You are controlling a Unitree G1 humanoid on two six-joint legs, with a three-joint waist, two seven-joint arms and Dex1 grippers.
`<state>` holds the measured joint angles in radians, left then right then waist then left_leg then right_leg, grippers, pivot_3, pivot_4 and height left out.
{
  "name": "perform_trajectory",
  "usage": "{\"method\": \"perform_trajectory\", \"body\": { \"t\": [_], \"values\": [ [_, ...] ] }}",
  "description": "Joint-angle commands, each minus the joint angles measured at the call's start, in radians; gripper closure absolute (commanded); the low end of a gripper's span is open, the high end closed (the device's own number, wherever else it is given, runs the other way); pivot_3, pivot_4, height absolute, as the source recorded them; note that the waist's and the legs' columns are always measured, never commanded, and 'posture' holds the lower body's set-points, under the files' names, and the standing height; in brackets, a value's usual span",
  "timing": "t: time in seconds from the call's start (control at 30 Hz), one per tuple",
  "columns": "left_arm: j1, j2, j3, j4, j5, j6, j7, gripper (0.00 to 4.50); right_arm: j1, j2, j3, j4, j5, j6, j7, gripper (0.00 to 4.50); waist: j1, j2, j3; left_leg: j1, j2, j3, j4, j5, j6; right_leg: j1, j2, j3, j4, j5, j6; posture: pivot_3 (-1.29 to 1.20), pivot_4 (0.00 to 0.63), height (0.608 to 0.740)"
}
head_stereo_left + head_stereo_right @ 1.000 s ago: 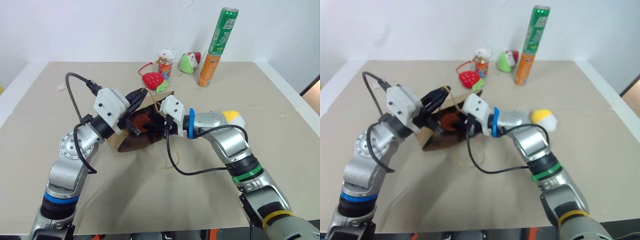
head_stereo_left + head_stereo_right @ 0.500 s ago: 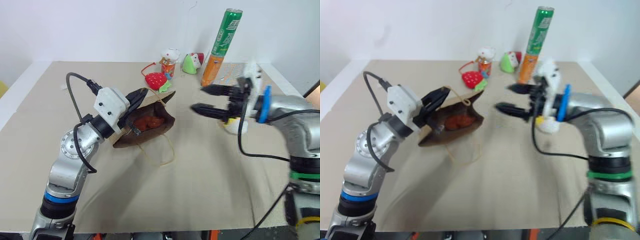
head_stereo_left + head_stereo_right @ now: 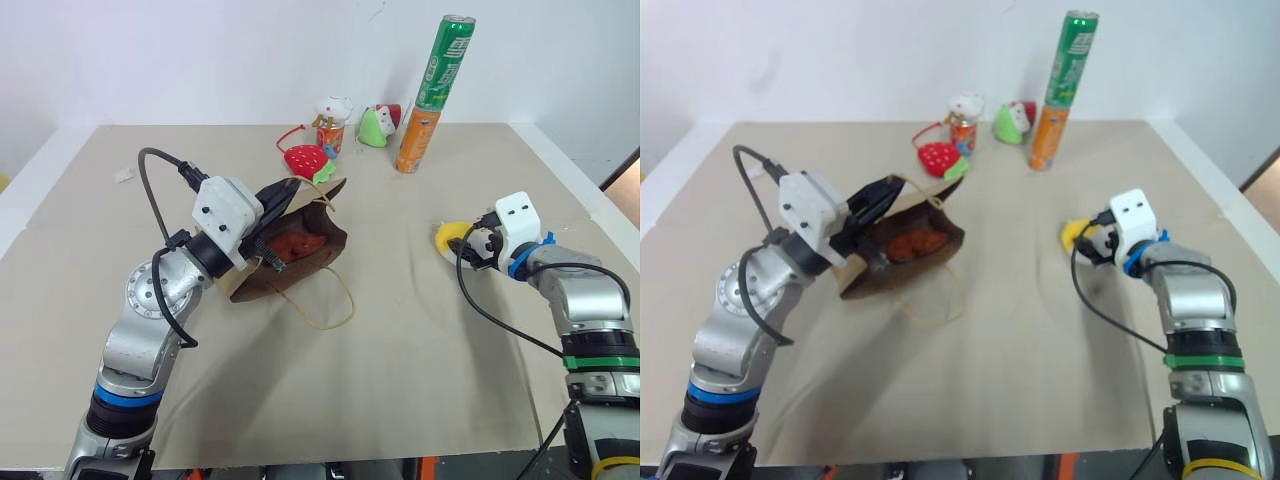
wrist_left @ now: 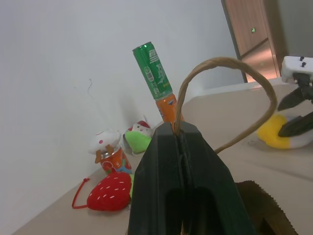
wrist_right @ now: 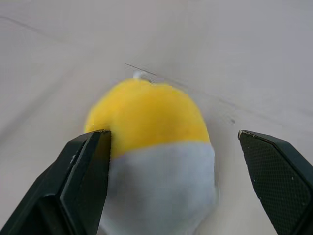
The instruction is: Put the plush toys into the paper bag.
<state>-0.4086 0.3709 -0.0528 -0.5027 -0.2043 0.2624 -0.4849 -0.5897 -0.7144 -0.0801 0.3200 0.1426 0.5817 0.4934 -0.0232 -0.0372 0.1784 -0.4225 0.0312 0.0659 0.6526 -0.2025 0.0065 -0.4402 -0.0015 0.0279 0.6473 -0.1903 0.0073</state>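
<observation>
Right gripper (image 5: 171, 196) has its jaws wide, the yellow-and-white egg plush (image 5: 154, 147) between them on the desk (image 3: 400, 350); centre, then close gently. Left gripper (image 4: 182, 142), jaws clamped on the cord handle (image 4: 230, 68), holds the paper bag (image 3: 300, 255) open, apparently with the brown plush (image 3: 298, 243) inside.

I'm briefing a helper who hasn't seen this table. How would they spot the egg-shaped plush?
Start at the tall green-and-orange can stack at the table's far edge, then come nearer and right. The egg plush lies in front of the open right pincer: yellow top, white bottom, unlike the red strawberry toy.
</observation>
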Motion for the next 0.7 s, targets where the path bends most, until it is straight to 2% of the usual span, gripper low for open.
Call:
{"method": "perform_trajectory", "body": {
  "t": [0.03, 0.07, 0.1, 0.13, 0.17, 0.23, 0.27, 0.33, 0.47, 0.7],
  "values": [
    [-0.011, 0.003, 0.004, -0.037, -0.002, -0.005, 0.004, 4.5, -0.009, 0.032, -0.039, 0.025, -0.011, 0.015, -0.063, 0.99, 0.0, 0.0, 0.0, 0.0, 0.0, 0.0, 0.0, 0.0, 0.0, 0.0, 0.0, 0.0, 0.0, 0.0, 0.0, 0.0, 0.15, 0.74],
    [-0.009, 0.004, 0.006, -0.039, -0.002, -0.004, 0.004, 4.5, -0.007, 0.037, -0.044, 0.018, -0.005, 0.021, -0.066, 1.34, 0.0, 0.0, 0.0, 0.0, 0.0, 0.0, 0.0, 0.0, 0.0, 0.0, -0.001, 0.0, 0.0, 0.0, 0.001, 0.0, 0.15, 0.74],
    [-0.008, 0.005, 0.007, -0.04, -0.002, -0.002, 0.004, 4.5, -0.005, 0.041, -0.049, 0.013, 0.001, 0.028, -0.064, 2.03, 0.0, 0.0, 0.0, 0.0, -0.001, 0.0, 0.001, 0.001, 0.001, 0.001, -0.001, 0.0, 0.0, 0.001, 0.002, 0.0, 0.15, 0.74],
    [-0.007, 0.006, 0.007, -0.041, -0.002, -0.001, 0.004, 4.5, -0.004, 0.042, -0.051, 0.01, 0.005, 0.033, -0.062, 2.06, 0.0, 0.0, 0.0, 0.0, -0.001, 0.0, 0.001, 0.001, 0.001, 0.001, -0.001, 0.0, -0.001, 0.001, 0.002, 0.0, 0.15, 0.74],
    [-0.006, 0.007, 0.008, -0.041, -0.003, 0.0, 0.003, 4.5, -0.002, 0.043, -0.052, 0.006, 0.006, 0.036, -0.06, 2.6, 0.0, 0.0, 0.0, 0.0, -0.001, 0.0, 0.001, 0.001, 0.002, 0.001, -0.002, 0.001, -0.001, 0.002, 0.003, 0.0, 0.15, 0.74],
    [-0.006, 0.007, 0.008, -0.042, -0.004, 0.001, 0.002, 4.5, 0.002, 0.046, -0.058, -0.003, 0.011, 0.045, -0.061, 3.15, 0.0, 0.0, 0.0, 0.0, -0.002, 0.001, 0.001, 0.002, 0.003, 0.001, -0.002, 0.001, -0.001, 0.002, 0.003, 0.0, 0.15, 0.74],
    [-0.006, 0.008, 0.009, -0.041, -0.004, 0.001, 0.001, 4.5, 0.004, 0.047, -0.061, -0.008, 0.013, 0.051, -0.062, 3.75, 0.001, 0.0, 0.0, 0.0, -0.002, 0.001, 0.001, 0.002, 0.004, 0.001, -0.002, 0.002, -0.001, 0.002, 0.003, 0.0, 0.15, 0.74],
    [-0.01, 0.008, 0.009, -0.036, -0.003, 0.001, 0.002, 4.5, 0.011, 0.038, -0.066, -0.051, 0.033, 0.04, -0.023, 4.38, 0.001, 0.0, 0.0, 0.0, -0.003, 0.0, 0.001, 0.003, 0.005, 0.002, -0.002, 0.002, -0.001, 0.002, 0.003, 0.0, 0.15, 0.74],
    [-0.018, 0.003, 0.012, -0.029, 0.002, 0.004, 0.012, 4.5, -0.009, -0.013, -0.074, -0.221, 0.14, 0.035, 0.158, 4.38, 0.001, 0.0, 0.0, 0.0, -0.003, 0.001, 0.001, 0.003, 0.005, 0.002, -0.002, 0.003, -0.001, 0.002, 0.003, 0.0, 0.15, 0.74],
    [-0.026, -0.006, 0.007, -0.006, 0.023, 0.008, 0.033, 4.5, -0.071, -0.09, -0.035, -0.601, 0.487, 0.287, 0.447, 4.38, -0.001, 0.002, 0.001, -0.001, -0.001, 0.001, 0.0, 0.003, 0.005, -0.001, 0.0, 0.004, -0.001, 0.003, 0.005, 0.0, 0.15, 0.74]
  ]
}}
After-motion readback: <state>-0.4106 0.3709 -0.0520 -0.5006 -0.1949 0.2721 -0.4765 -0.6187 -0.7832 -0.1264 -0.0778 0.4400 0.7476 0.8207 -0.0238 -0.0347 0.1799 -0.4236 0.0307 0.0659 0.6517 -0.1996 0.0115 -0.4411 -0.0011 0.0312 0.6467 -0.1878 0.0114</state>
